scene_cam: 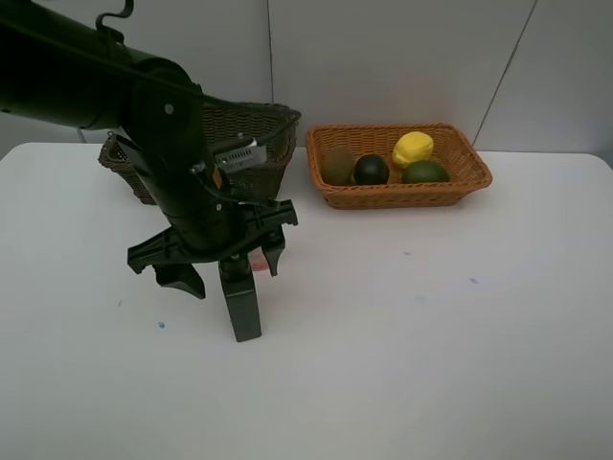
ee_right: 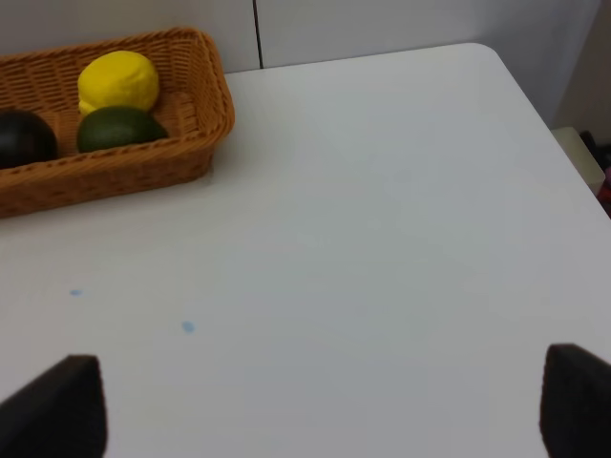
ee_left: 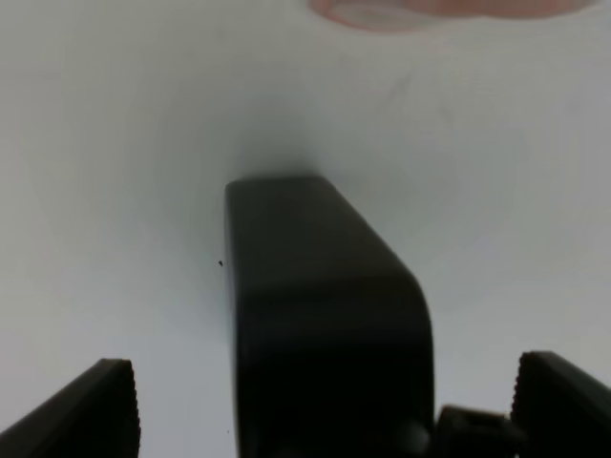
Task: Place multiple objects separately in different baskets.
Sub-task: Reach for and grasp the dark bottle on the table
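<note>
My left gripper (scene_cam: 228, 266) hangs low over the table with its jaws wide open. A dark box (scene_cam: 242, 309) lies between and beyond the fingers; in the left wrist view the dark box (ee_left: 320, 305) fills the gap untouched. A pink item (scene_cam: 259, 262) peeks out just behind the gripper, and only its pink edge (ee_left: 439, 10) shows. The orange-tan basket (scene_cam: 462, 180) holds a kiwi (scene_cam: 337, 165), a blackish fruit (scene_cam: 371, 170), a lemon (scene_cam: 413, 149) and a lime (scene_cam: 425, 172). My right gripper (ee_right: 315, 420) is open over bare table, with nothing between its fingers.
The dark olive basket (scene_cam: 251, 144) stands at the back left, partly hidden by the left arm. The right wrist view shows the orange-tan basket (ee_right: 196, 134) with the lemon (ee_right: 116, 82) and lime (ee_right: 119, 127), and the table's far corner (ee_right: 487, 52).
</note>
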You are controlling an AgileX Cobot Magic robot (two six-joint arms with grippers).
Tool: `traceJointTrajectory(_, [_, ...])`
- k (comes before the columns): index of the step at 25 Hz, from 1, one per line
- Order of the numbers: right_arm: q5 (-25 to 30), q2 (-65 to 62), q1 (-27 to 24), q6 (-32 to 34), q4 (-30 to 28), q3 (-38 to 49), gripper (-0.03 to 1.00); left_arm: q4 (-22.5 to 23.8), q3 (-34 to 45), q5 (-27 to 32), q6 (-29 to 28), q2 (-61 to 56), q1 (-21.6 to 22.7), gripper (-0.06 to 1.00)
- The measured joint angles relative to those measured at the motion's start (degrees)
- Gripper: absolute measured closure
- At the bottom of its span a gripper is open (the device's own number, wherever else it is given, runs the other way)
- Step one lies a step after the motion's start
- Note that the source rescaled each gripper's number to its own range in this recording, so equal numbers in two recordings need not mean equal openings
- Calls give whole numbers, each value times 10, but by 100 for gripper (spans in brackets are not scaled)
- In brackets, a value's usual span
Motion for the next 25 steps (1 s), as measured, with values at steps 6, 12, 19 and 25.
traceJointTrajectory(6, [0,0,0,0,0,0,-3,-7,0,-5,5,24,0,-6])
traceJointTrajectory(12, [0,0,0,0,0,0,-3,-20,-1,-16,22,39,0,-6])
traceJointTrajectory(19, [0,0,0,0,0,0,-3,-21,-1,-17,30,40,1,-2])
traceJointTrajectory(25, [0,0,0,0,0,0,-3,-24,-3,-12,32,40,1,50])
